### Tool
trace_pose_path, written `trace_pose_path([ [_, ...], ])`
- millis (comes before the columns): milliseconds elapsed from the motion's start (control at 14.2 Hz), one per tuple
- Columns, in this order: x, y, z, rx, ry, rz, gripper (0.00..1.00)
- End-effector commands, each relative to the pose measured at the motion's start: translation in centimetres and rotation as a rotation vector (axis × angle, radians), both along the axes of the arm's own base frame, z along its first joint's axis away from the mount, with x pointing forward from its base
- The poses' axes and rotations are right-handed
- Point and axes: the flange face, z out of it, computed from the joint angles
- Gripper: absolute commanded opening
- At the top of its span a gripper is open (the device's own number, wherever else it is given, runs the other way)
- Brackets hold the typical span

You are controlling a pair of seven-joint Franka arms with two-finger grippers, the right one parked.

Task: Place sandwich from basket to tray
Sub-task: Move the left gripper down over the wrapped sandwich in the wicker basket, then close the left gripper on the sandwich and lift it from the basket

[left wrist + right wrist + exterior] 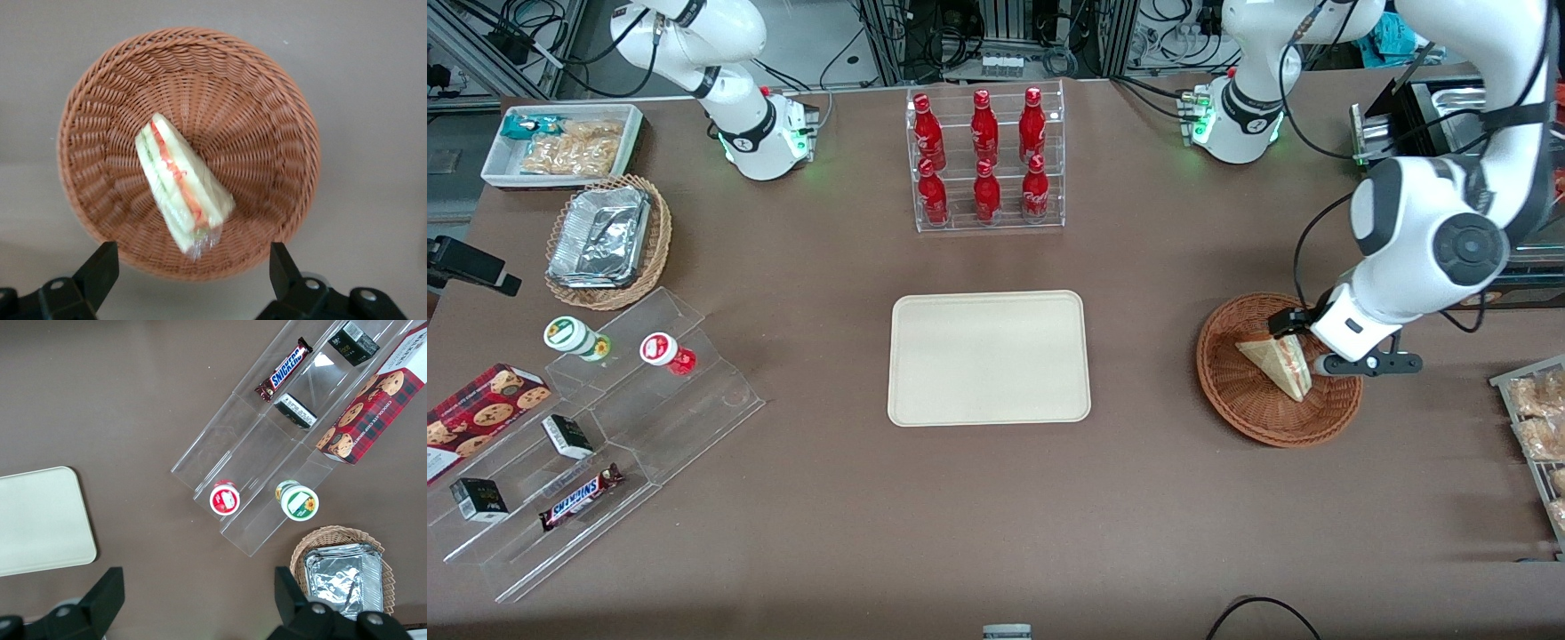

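The sandwich (1276, 360), a pale wedge with red, orange and green filling in clear wrap, lies in the reddish-brown wicker basket (1232, 391) toward the working arm's end of the table. My left gripper (1294, 324) hovers above the basket, over the sandwich and apart from it. In the left wrist view the gripper (191, 267) is open and empty, its fingers (100, 267) spread wide over the basket's rim (267, 80), with the sandwich (180, 180) between and ahead of them. The beige tray (987, 356) sits at the table's middle with nothing on it.
A clear rack of red bottles (985, 160) stands farther from the front camera than the tray. A stepped acrylic display (605, 427) with snacks, a tan basket with a foil container (605, 236) and a white bin (560, 142) lie toward the parked arm's end. A snack rack (1538, 427) is beside the basket.
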Motion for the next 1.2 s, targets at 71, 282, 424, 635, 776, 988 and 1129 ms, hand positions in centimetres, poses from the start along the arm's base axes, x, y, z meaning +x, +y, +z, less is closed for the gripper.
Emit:
trace_pose_path([
  [71, -2.8, 0.4, -1.7, 0.002, -0.073, 0.362, 1.0],
  [282, -3.0, 1.3, -3.4, 0.006, -0.08, 0.589, 1.0],
  [424, -2.5, 1.5, -5.3, 0.005, -0.089, 0.694, 1.0],
  [635, -2.4, 1.5, -8.0, 0.01, -0.075, 0.735, 1.0],
  [776, -2.3, 1.4, -9.6, 0.018, -0.06, 0.781, 0.89],
  [988, -2.4, 0.8, -10.2, 0.022, -0.058, 0.816, 0.13],
  [1129, -1.9, 0.4, -8.5, 0.025, -0.066, 0.769, 0.05],
])
